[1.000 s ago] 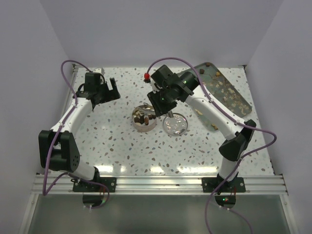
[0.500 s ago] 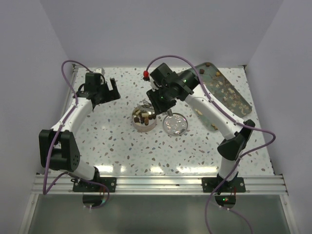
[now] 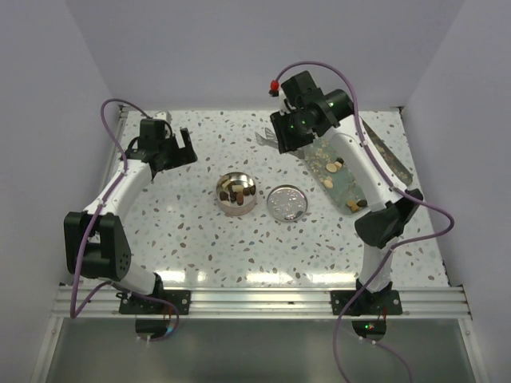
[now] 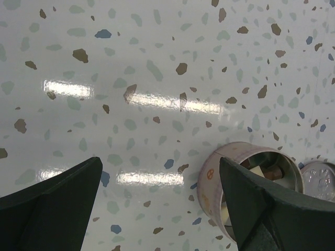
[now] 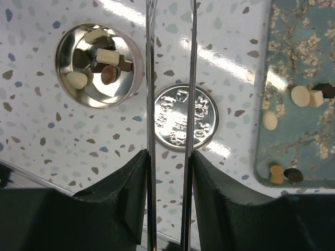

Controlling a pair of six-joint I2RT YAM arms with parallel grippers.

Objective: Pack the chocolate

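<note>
The round metal tin (image 3: 236, 194) stands mid-table with several dark and pale pieces of chocolate (image 5: 107, 55) inside. More chocolate (image 5: 300, 95) lies on the teal floral tray (image 3: 339, 185) at the right. My right gripper (image 3: 283, 136) hangs high over the tray's far-left end, shut on a pair of metal tongs (image 5: 150, 78). Both tong arms run between its fingers (image 5: 125, 193), and their tips are out of the wrist view. My left gripper (image 3: 172, 152) is open and empty at the far left. In its wrist view the tin (image 4: 209, 178) shows at the lower right.
The tin's embossed lid (image 3: 287, 203) lies flat just right of the tin, also in the right wrist view (image 5: 182, 116). White walls close the table at the back and both sides. The right arm's links cross over the tray.
My right arm rose from above the tin and swung back and right toward the tray, still carrying the tongs. The tin and lid are now uncovered. The left arm has not moved.
</note>
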